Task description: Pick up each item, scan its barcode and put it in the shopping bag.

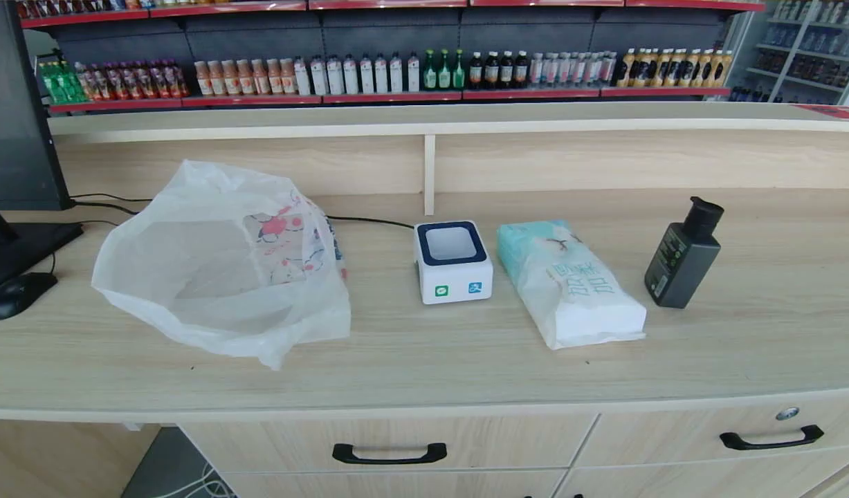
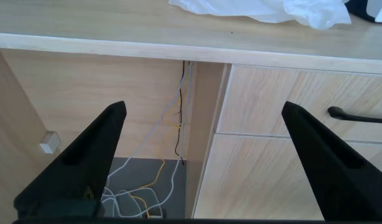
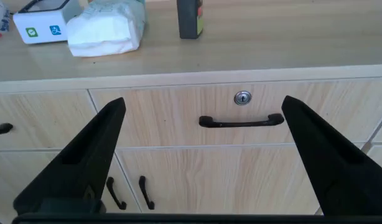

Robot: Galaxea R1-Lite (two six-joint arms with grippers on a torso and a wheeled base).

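Pack [image 1: 569, 283]: lies flat on the worktop [image 1: 742, 346], just right of the scanner [image 1: 453, 261] and not touching it.
Bottle [image 1: 681, 256]: stands upright farther right of the scanner, beyond the pack, near it but apart.
Bag [image 1: 220, 259]: slumped left of the scanner, thin and floppy, mouth sagging open toward the robot.
Right claw [image 3: 203, 101]: fingers apart and empty, low in front of the drawers [image 3: 241, 121], below and right of the scanner.
Left claw [image 2: 203, 107]: fingers apart and empty, under the worktop edge, below and left of the scanner.
Progress: neither item lifted, scanned or bagged.
Risk, pack: soft wrapping may crumple or slip in a pinch, and its barcode may face away from the scanner.
Risk, bottle: tall and narrow, so a brush from a finger could topple it.
Risk, bag: limp sides may fold shut or slide, so a dropped item could land outside.
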